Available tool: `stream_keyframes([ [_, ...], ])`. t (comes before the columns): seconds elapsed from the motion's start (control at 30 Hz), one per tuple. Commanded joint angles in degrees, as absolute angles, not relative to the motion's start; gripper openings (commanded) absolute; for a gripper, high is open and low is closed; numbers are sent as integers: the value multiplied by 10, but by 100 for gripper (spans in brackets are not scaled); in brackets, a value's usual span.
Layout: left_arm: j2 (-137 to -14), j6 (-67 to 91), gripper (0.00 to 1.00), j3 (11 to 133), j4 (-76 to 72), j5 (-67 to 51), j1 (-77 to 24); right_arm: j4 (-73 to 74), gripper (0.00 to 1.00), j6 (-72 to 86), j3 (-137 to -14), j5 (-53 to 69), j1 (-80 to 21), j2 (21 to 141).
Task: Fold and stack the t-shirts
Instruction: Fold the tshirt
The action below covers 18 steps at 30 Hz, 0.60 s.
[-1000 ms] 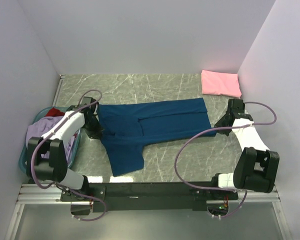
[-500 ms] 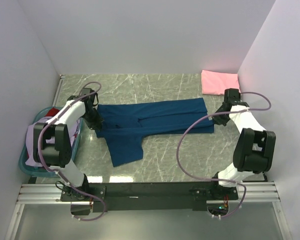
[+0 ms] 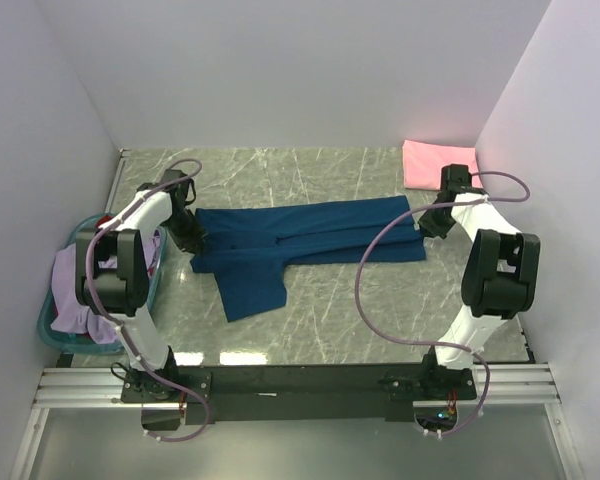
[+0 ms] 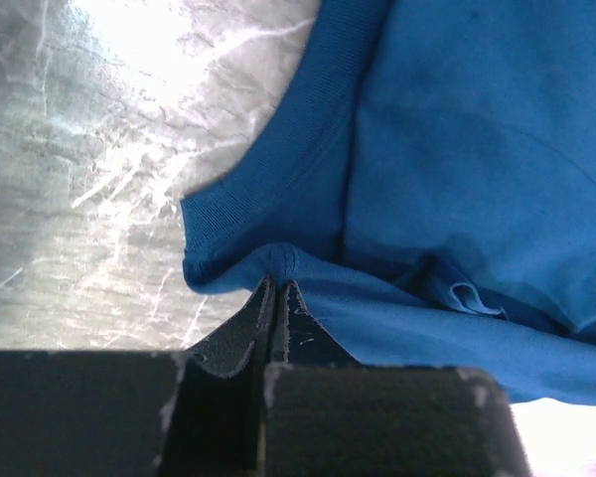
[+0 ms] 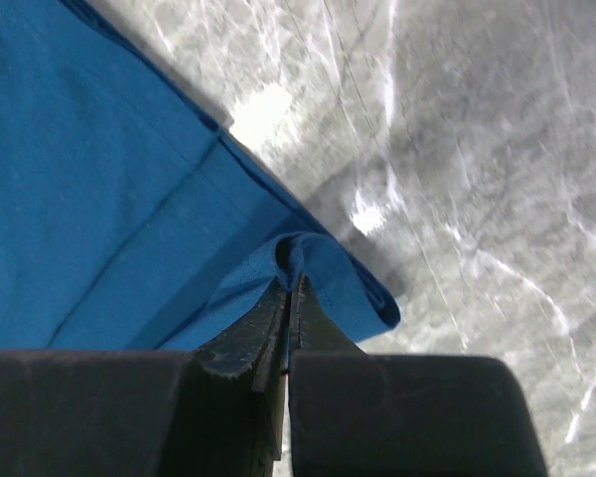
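We are pinching navy blue soft cloth t-shirt at both ends: left gripper closed tight on neck-side edge, right gripper closed tight on hem corner. Shirt lying on grey marble table, long axis spanning left-right between grippers.

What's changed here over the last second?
The left gripper and right gripper, both shut on the navy shirt, carried its ends away from the bases, narrowing its body. Nothing was let go. The pink shirt and basket stayed put.
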State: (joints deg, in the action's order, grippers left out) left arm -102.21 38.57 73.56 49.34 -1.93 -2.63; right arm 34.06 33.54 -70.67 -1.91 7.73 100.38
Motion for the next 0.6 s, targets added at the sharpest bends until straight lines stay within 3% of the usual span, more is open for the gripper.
stream_keyframes([
  [0.0, -1031, 376, 1, 751, 489, -16, -13, 328, 0, 327, -744, -39, 76, 1018],
  [0.57, -1048, 386, 2, 723, 463, -6, -8, 310, 1, 323, -785, -18, 62, 1087],
])
